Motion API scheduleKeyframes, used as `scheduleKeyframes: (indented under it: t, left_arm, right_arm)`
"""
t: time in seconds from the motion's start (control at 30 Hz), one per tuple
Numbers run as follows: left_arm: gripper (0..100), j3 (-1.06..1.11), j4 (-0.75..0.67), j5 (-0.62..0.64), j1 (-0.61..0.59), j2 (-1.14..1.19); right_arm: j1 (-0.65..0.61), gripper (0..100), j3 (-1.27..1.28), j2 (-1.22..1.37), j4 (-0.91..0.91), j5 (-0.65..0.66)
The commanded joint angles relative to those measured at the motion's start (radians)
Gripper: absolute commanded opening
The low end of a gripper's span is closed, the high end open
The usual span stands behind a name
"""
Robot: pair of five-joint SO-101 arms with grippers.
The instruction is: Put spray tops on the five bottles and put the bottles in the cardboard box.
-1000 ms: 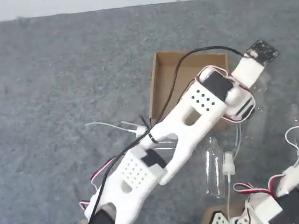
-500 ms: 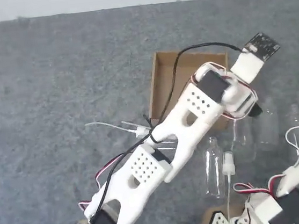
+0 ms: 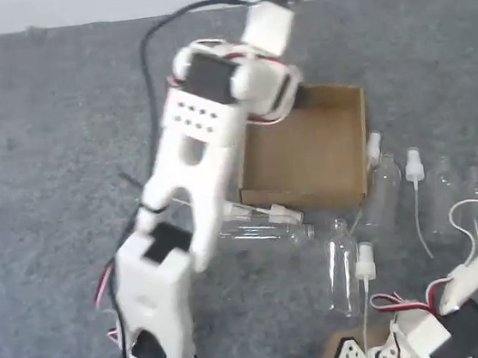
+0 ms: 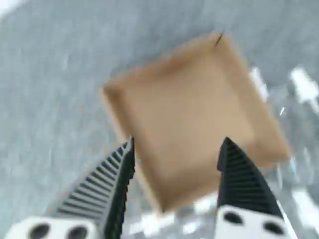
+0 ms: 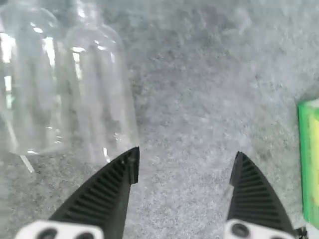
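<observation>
The left arm (image 3: 202, 123) rears up over the far-left corner of the cardboard box (image 3: 309, 149). Its left hand (image 4: 178, 143) hangs above the box, spread wide with nothing in it. The box sits out on the grey surface (image 3: 43, 123), and the bottles all lie outside it. A lying bottle (image 3: 258, 231) is on its side just near of the box's near edge. A second bottle (image 3: 342, 266) sits closer to the arms, with a loose spray top (image 3: 363, 260) just beside it. A third bottle (image 3: 384, 190) is hard against the box's right wall, or nearly so, and two clear bottles (image 3: 444, 197) lie close together farther right. Another spray top (image 3: 412, 166), trailing its long tube, lies between the third bottle and that pair. The right hand (image 5: 187, 152) is low at the near right, also spread wide and empty, with what looks like that same pair just off its fingertips. To my eye the trouble lies in how tightly everything is bunched. A finger coming down on one clear bottle could nudge its neighbour, and a nudged bottle would likely roll. The thin tubes could catch on a jaw and drag a top away. If both arms go for that right-hand cluster together, they may well knock into each other.
</observation>
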Motion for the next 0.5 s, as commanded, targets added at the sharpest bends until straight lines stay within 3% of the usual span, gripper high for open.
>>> scheduleKeyframes:
  t: [0.0, 0.27, 0.47]
  left_arm:
    - [24, 0.499, 0.028, -0.077, -0.049, -0.362]
    - [24, 1.354, -0.229, -0.213, -0.097, -0.919]
    - [24, 1.773, -0.342, -0.235, -0.187, -1.244]
  right_arm:
    - [-0.104, 24.3, -0.058, -0.008, 0.054, 0.000]
    - [-0.371, 24.3, -0.058, -0.008, 0.084, -0.187]
    - [-0.552, 24.2, -0.060, -0.007, 0.084, -0.279]
